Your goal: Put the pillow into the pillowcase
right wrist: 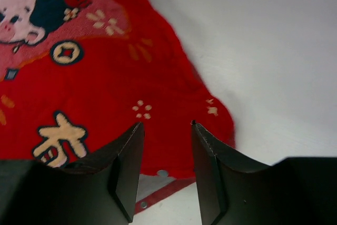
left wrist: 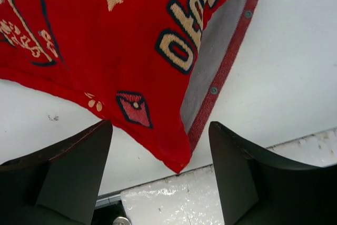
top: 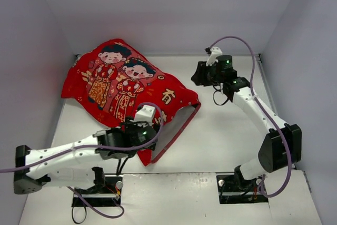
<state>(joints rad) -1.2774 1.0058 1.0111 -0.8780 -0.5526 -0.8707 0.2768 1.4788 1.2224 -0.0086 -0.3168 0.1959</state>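
**Top external view: pillowcase (top: 126, 90) lying on table (top: 231, 130), nothing held by either gripper**

- Pillowcase is seen left of centre on the table. Its far-left end is pushed toward the back-left corner, printed side up, with the two cartoon figures (top: 118, 80) in full view.
- Cover looks puffed up. Whether the pillow is inside cannot be told.
- Open end is turned toward the near right. In the left wrist view a grey lining (left wrist: 208, 67) and a red hem strip with snap buttons (left wrist: 213, 90) are shown along that edge.
- Left gripper (left wrist: 160, 126): fingers are spread wide with nothing between them. It is placed over the near corner (left wrist: 176, 159) of the pillowcase, close to the table's near edge. Contact with the fabric cannot be judged.
- Right gripper (right wrist: 167, 124): jaws are set at a narrow gap and nothing is clamped. Red fabric with small gold motifs is seen beneath and ahead of the fingers, and bare table shows to the right.
- In the top view the right arm is stretched toward the back of the table. Its gripper is just beside the right-hand end of the pillowcase.
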